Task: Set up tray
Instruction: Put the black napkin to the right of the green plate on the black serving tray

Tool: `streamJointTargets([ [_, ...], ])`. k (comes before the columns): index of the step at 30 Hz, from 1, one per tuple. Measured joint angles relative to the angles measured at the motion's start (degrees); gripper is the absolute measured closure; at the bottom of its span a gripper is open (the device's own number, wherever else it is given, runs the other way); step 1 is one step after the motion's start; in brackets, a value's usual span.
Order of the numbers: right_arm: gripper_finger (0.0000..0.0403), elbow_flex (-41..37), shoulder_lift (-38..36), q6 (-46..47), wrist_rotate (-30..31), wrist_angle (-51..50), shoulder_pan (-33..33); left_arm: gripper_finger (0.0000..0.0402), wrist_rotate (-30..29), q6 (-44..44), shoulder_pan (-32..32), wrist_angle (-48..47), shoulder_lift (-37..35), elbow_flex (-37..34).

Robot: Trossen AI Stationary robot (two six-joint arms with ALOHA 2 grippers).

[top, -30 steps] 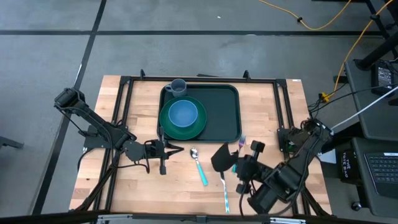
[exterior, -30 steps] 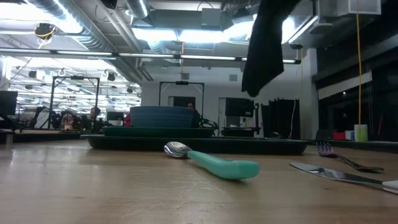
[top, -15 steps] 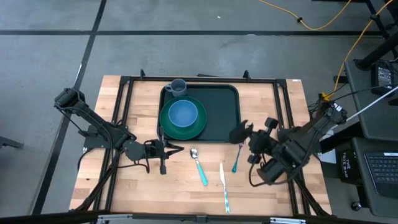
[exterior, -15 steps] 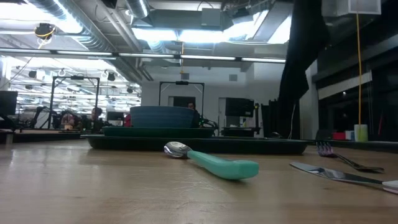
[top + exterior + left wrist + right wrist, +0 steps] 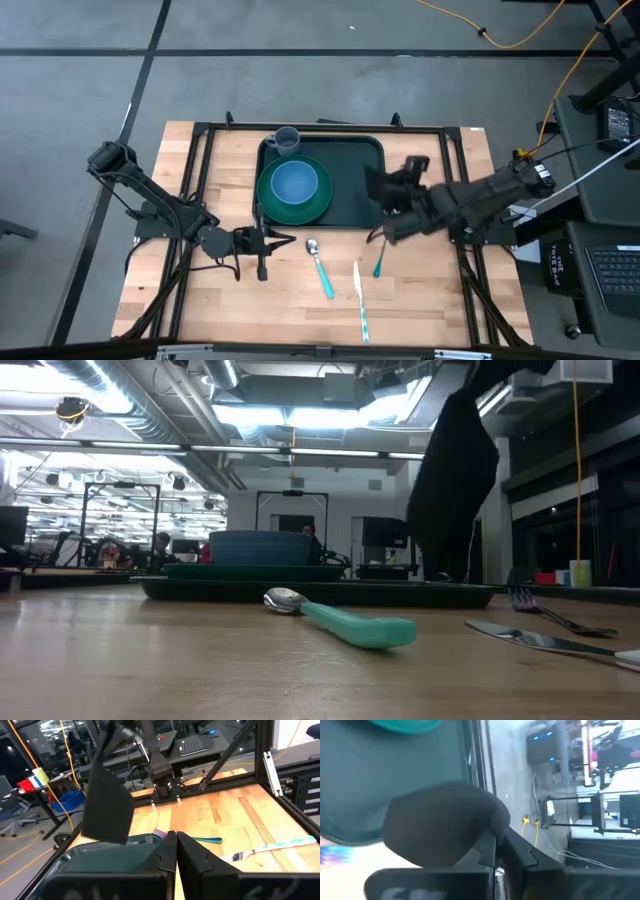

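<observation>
The dark tray [image 5: 365,165] lies at the table's far middle and carries a green plate [image 5: 318,205] with a blue bowl [image 5: 294,183] and a grey cup [image 5: 285,140]. My right gripper [image 5: 393,196] hovers above the tray's right part, shut on the black napkin [image 5: 377,184], which also shows hanging in the low view [image 5: 450,480] and the left wrist view [image 5: 106,802]. My left gripper [image 5: 263,241] waits shut near the tray's near left corner. Spoon [image 5: 320,266], knife [image 5: 359,298] and fork [image 5: 380,257] lie flat on the wood. My right gripper pinches the black napkin at its upper end [image 5: 487,827] between the two fingers, reaching in from the table's right side. The cloth is bunched at the fingers; one layer or several, I cannot tell. It hangs slack below the hold, its lower edge [image 5: 102,839] just over the tray.
A black metal frame [image 5: 455,175] runs around the table's edges. Bare wood lies right of the tray [image 5: 420,150] and along the near edge. Beyond the table stand desks, cables and a laptop [image 5: 610,275].
My right gripper has swung from the table's near right part toward the far edge, carrying the napkin up over the fork and knife to above the tray's right part. The napkin stays hanging from the shut fingers. Nothing else has moved.
</observation>
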Motion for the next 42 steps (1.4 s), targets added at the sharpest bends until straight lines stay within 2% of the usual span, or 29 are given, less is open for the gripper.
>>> streamJointTargets([
  [10,0.0387,0.02,0.01,-29.74,-5.26,18.72,-15.27,0.0396,0.07,2.74,0.0,0.0,0.0,0.0],
  [17,0.0387,0.04,0.03,-44.79,-5.26,21.94,-20.81,0.0396,-0.06,1.06,0.0,0.0,0.0,0.0],
  [25,0.0387,0.04,0.06,-53.54,-5.63,27.1,-24.32,0.0396,-2.54,0.69,0.0,0.0,0.0,0.0],
  [31,0.0387,0.04,0.08,-59.65,-10.95,31.75,-27.25,0.0396,-4.88,1.96,1.13,-0.08,0.0,0.0],
  [39,0.0387,0.09,2.13,-67.88,-11.19,36.9,-30.99,0.0396,-4.1,2.18,4.32,-1.98,0.0,0.0],
  [42,0.0387,0.09,4.12,-73.87,-11.23,37.95,-32.39,0.0396,-3.94,1.39,4.87,-2.96,0.0,-0.02],
])
